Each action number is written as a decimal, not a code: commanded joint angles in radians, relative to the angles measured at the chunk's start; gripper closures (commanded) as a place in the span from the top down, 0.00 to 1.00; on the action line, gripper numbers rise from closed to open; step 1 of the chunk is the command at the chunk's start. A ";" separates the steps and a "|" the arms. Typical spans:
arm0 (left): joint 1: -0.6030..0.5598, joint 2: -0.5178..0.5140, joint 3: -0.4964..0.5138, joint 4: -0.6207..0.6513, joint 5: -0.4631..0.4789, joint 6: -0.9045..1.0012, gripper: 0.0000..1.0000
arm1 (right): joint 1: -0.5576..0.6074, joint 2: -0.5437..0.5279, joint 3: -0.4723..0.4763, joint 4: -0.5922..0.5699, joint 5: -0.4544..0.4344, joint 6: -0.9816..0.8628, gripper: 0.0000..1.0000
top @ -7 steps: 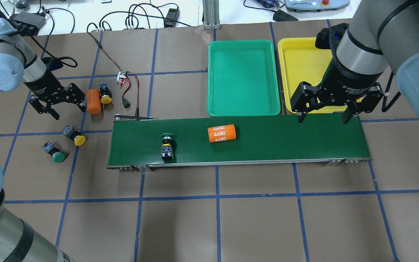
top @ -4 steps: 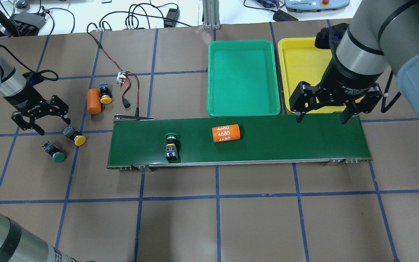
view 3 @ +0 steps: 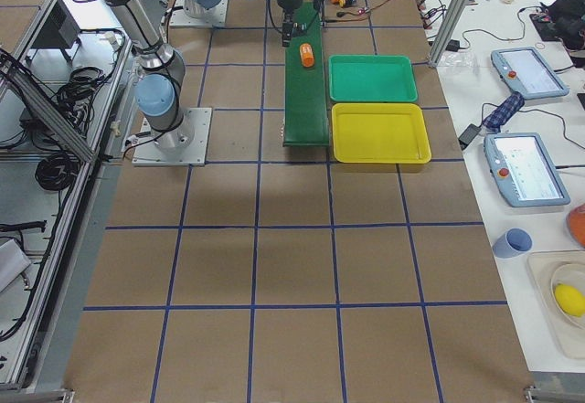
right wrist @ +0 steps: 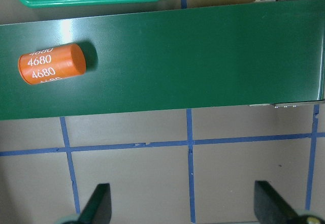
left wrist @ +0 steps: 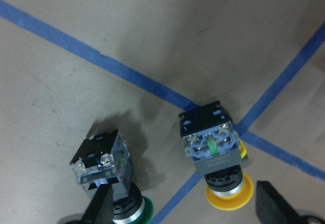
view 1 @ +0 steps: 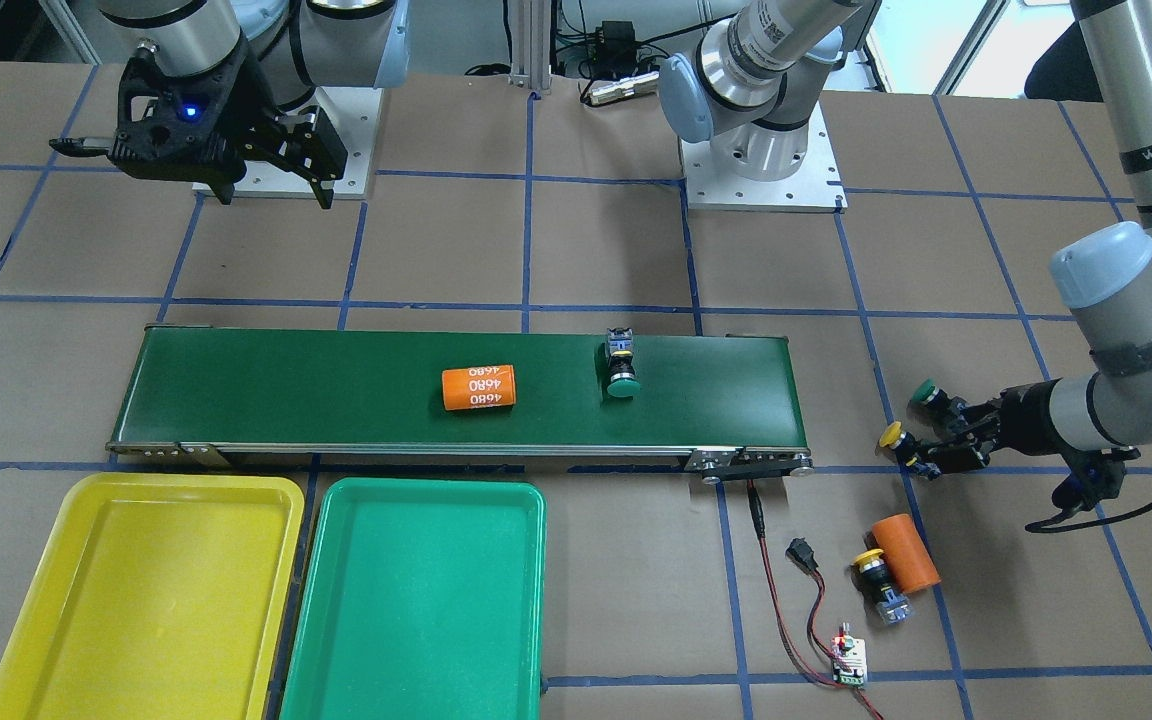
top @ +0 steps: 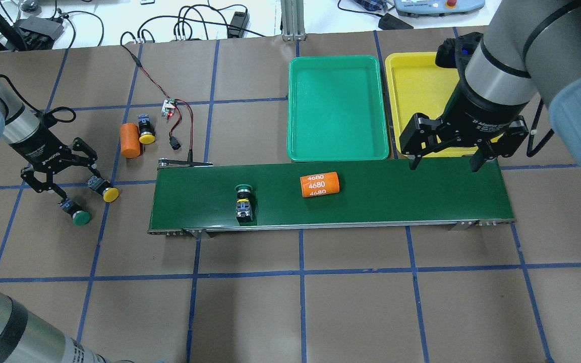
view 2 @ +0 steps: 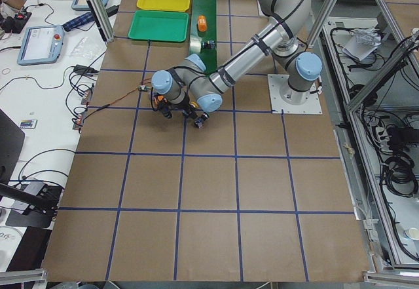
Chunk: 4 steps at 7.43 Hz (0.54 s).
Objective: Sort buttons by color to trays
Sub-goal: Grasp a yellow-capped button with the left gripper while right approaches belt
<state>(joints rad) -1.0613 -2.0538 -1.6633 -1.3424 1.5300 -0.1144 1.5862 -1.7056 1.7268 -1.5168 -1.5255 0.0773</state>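
Observation:
My left gripper (top: 75, 184) hangs open over two buttons lying on the table left of the belt. The yellow button (left wrist: 216, 150) lies between its fingers, and the green button (left wrist: 104, 168) lies by one fingertip (left wrist: 101, 209). Another yellow button (top: 146, 130) lies against a plain orange cylinder (top: 129, 140). A green button (top: 244, 201) lies on the conveyor belt (top: 396, 196). The green tray (top: 338, 108) and the yellow tray (top: 411, 85) hold nothing. My right gripper (top: 443, 165) stands open above the belt's right end, holding nothing.
An orange cylinder printed 4680 (top: 320, 185) lies on the belt right of the green button. A small circuit board with red and black wires (top: 170, 108) lies behind the belt's left end. Brown paper with blue tape lines covers the table (top: 300, 302).
My left gripper has swung from beside the plain orange cylinder to over the two buttons nearer me. The green button and the 4680 cylinder have drifted right on the belt. The right arm has barely moved.

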 commanded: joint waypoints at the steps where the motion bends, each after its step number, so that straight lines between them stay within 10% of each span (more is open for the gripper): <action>1: -0.029 0.001 -0.007 0.028 -0.001 -0.044 0.89 | 0.009 0.007 0.000 -0.025 0.001 0.004 1.00; 4: -0.028 -0.006 -0.042 0.063 0.002 -0.008 0.83 | 0.011 0.053 0.000 -0.138 -0.002 -0.001 1.00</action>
<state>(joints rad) -1.0879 -2.0594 -1.6931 -1.2974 1.5321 -0.1308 1.5953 -1.6785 1.7273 -1.5954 -1.5271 0.0792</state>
